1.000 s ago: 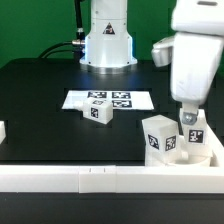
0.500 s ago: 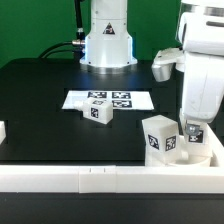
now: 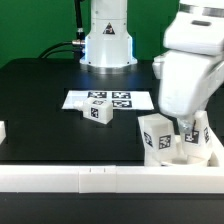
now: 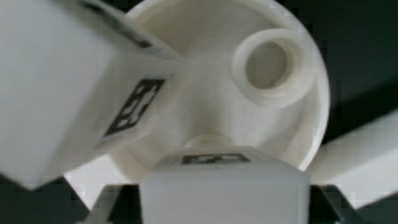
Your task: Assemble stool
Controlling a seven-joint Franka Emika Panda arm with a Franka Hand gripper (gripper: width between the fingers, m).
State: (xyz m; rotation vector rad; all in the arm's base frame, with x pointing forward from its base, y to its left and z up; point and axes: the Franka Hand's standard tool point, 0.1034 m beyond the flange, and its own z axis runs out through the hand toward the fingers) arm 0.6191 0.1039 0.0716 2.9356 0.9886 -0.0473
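Note:
The round white stool seat [image 3: 207, 154] lies at the exterior view's right, against the front rail. One blocky tagged leg [image 3: 155, 135] stands upright in it. In the wrist view this leg [image 4: 80, 95] stands beside an open round socket [image 4: 270, 62] in the seat [image 4: 214, 118]. My gripper [image 3: 190, 131] reaches down over the seat and is shut on a second white leg [image 4: 222, 190], which stands in the seat. The dark fingers [image 4: 114, 203] flank that leg. A third leg [image 3: 98, 112] lies loose on the black table.
The marker board [image 3: 110, 99] lies flat behind the loose leg. A long white border rail [image 3: 90, 177] runs along the table's front edge. A small white piece [image 3: 3, 130] shows at the exterior view's left edge. The robot base [image 3: 108, 40] stands at the back.
The arm's wrist has moved lower over the seat. It has closed on the leg and now hides more of that leg and of the seat.

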